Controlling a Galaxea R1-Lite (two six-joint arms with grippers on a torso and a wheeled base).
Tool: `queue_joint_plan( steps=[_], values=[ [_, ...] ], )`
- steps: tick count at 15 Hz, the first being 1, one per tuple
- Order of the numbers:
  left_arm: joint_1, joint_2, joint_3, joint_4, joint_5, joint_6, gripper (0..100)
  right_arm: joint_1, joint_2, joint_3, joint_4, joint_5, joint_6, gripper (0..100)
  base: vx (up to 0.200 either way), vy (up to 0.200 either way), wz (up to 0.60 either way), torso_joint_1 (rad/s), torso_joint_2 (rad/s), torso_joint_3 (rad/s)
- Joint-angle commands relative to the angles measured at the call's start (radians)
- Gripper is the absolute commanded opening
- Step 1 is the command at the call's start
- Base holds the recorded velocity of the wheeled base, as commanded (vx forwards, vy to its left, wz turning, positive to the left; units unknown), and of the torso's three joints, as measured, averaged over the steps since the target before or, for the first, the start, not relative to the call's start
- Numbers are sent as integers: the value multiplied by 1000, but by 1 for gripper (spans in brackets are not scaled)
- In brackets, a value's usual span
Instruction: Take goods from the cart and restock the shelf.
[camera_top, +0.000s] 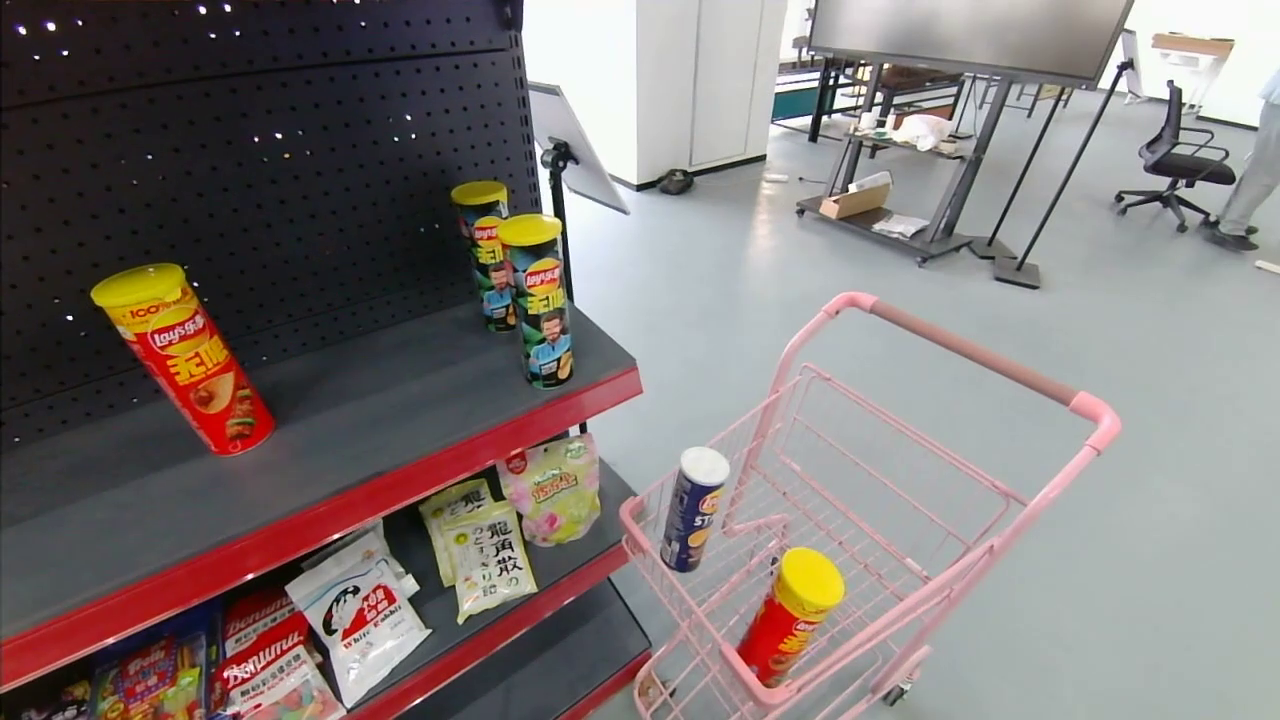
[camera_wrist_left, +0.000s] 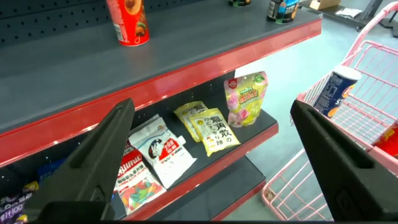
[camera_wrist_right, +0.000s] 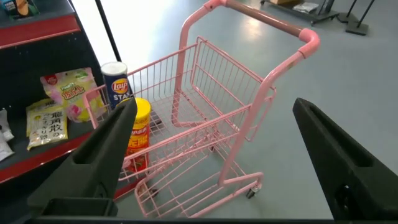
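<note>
Inside the pink cart (camera_top: 1000, 360) two cans wait to be taken: a dark blue can (camera_top: 693, 508) with a white lid, at the corner nearest the shelf, and a red can (camera_top: 790, 618) with a yellow lid, close to the near wall of the basket. Both look a little tilted, though I cannot tell if they lean on the wires.

The left gripper (camera_wrist_left: 211, 107) hangs before the shelf with its jaws wide apart and nothing between them. The right gripper (camera_wrist_right: 214, 106) is in front of the cart, also wide and empty.

I judge that no can is picked yet, so the step is the first grasp. The right arm seems better placed. It should come down from above, keep both fingers away from the wire walls, and close on the can's body under the lid. Lifting straight up until the can clears the rim will avoid a catch on the wires.

On the top shelf (camera_top: 400, 400), the bare part between the red can on the shelf (camera_top: 185, 360) and the pair of cans (camera_top: 535, 300) at the end looks a good place. The can is tall and narrow, so it may tip if released tilted.
</note>
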Motion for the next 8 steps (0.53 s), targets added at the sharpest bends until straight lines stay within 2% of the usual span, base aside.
queue_joint_plan(
  steps=[1,8],
  values=[
    [0,0,0,0,0,-1,100,0,1,0,-1,0,0,100,0,0,0,-139,339,188],
    [0,0,0,0,2,-3,100,0,1,0,-1,0,0,100,0,0,0,-144,342,194]
  ],
)
